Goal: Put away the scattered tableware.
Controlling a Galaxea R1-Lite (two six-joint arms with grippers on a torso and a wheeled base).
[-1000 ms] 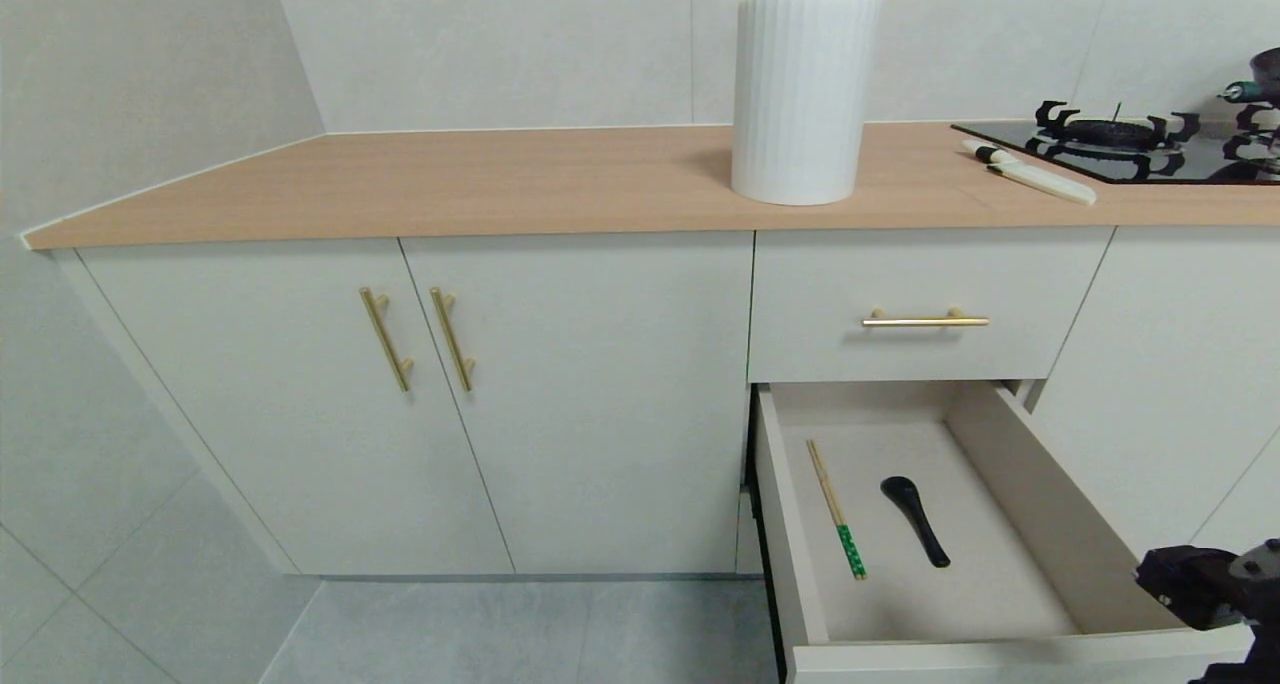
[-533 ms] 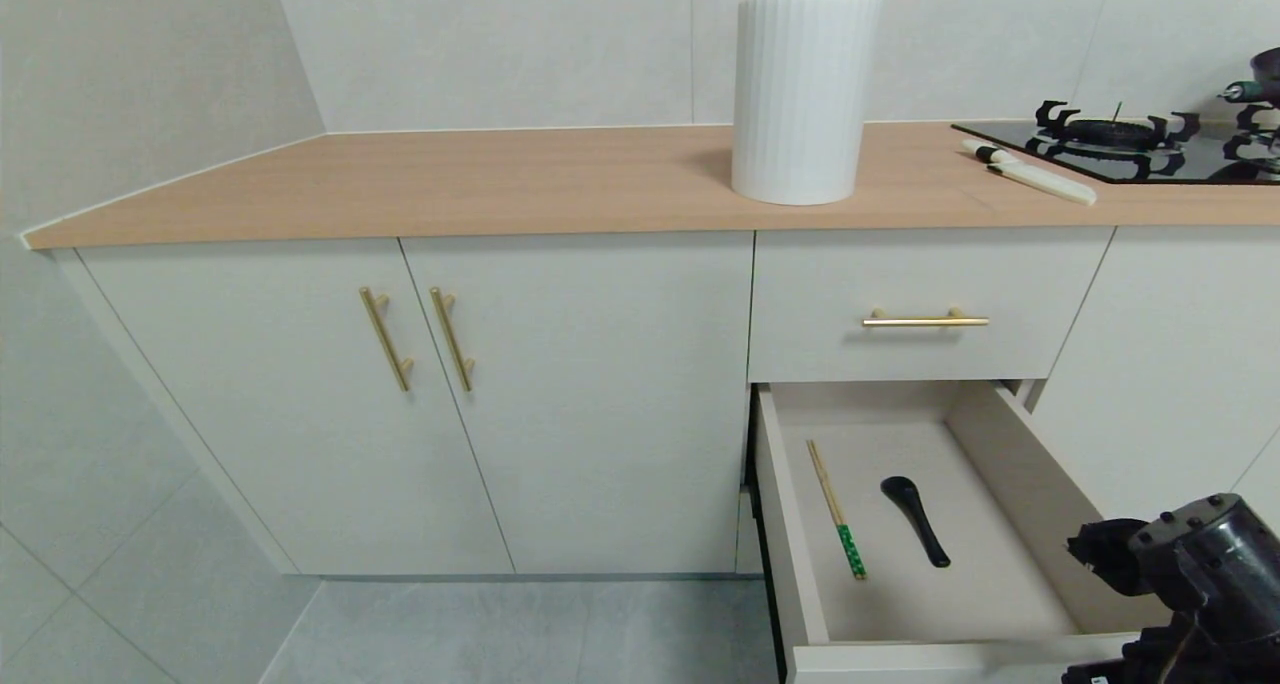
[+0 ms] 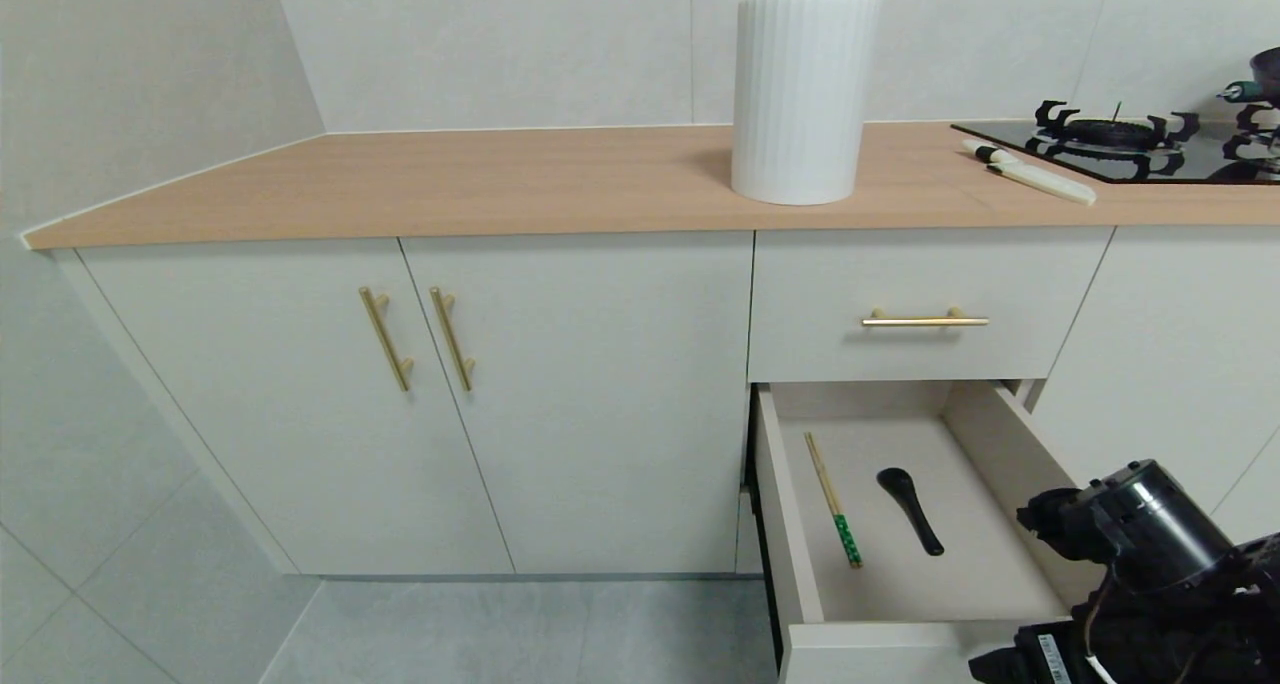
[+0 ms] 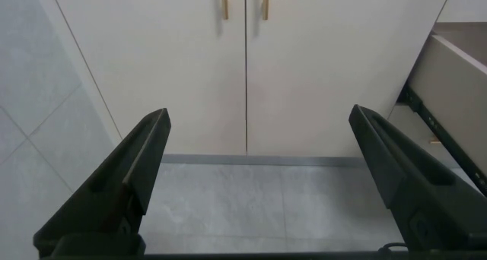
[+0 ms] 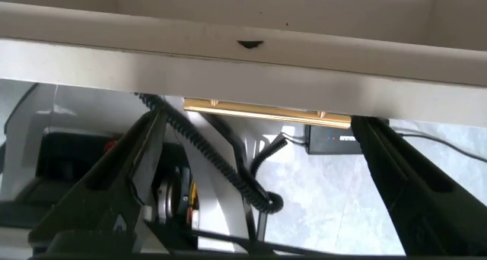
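Note:
The lower drawer (image 3: 788, 524) stands pulled out, with a pair of chopsticks (image 3: 835, 514) and a black spoon (image 3: 910, 509) lying on its floor. A white knife (image 3: 1030, 172) lies on the wooden counter (image 3: 480, 179) beside the stove (image 3: 1130, 149). My right arm (image 3: 1140, 529) is at the drawer's front right corner. In the right wrist view my right gripper (image 5: 259, 123) is open, facing the drawer front (image 5: 243, 62) and its gold handle (image 5: 266, 112) at close range. My left gripper (image 4: 259, 117) is open and empty, low before the cabinet doors (image 4: 243, 62).
A tall white ribbed container (image 3: 800, 99) stands on the counter above the shut upper drawer (image 3: 920, 304). Two cabinet doors with gold handles (image 3: 415, 339) lie to the left. Grey tiled floor (image 3: 500, 634) spreads below.
My right arm has moved left, up against the drawer's front. The drawer has slid in a little, carrying the chopsticks and spoon with it.

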